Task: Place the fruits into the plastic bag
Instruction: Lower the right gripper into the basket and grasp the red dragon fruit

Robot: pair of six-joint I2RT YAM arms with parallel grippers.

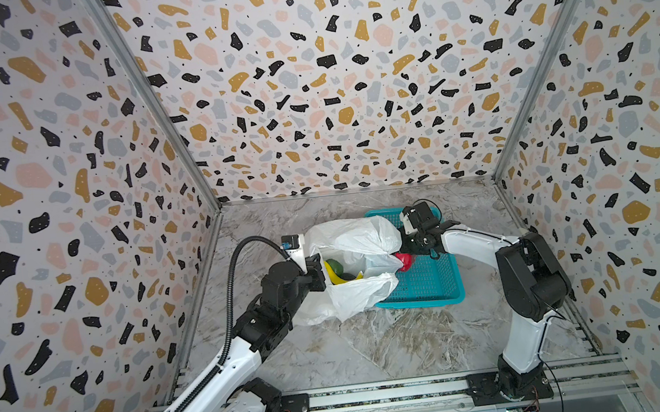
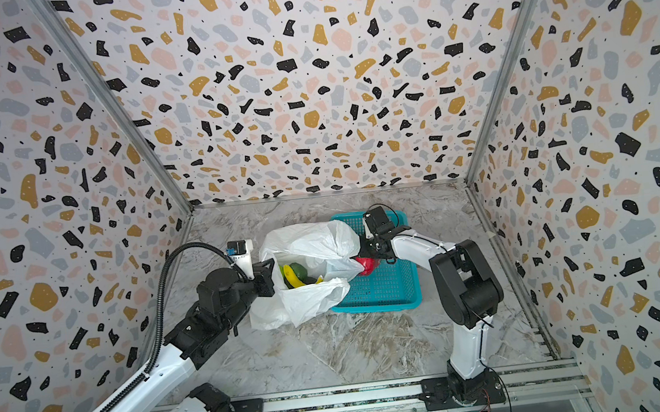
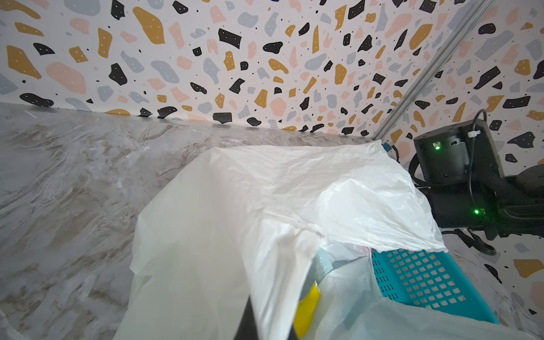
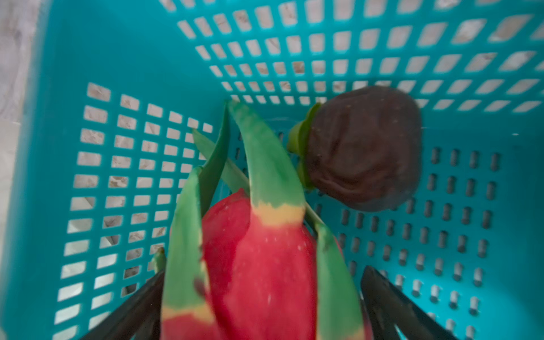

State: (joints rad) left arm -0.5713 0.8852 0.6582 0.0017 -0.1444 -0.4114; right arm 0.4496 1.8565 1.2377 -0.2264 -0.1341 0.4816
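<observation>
- Left gripper: closed, pinching the rim of the plastic bag; thin, crinkly, likely slippery film.
- Bag mouth: banana and dark green fruit inside.
- Dragon fruit: in the teal basket, between the spread-open right gripper; probably light and firm, best held mid-body.
- Dark brown fruit: beside it.
- Writing: none legible.

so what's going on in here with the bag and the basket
Fruit is being moved from the teal basket into the white plastic bag. The left gripper is shut on the bag's edge, holding its mouth open; a banana and a green fruit are already inside. The right gripper has its jaws wide either side of the dragon fruit over the basket, not clamped on it. A dark brown fruit lies in the basket.
</observation>
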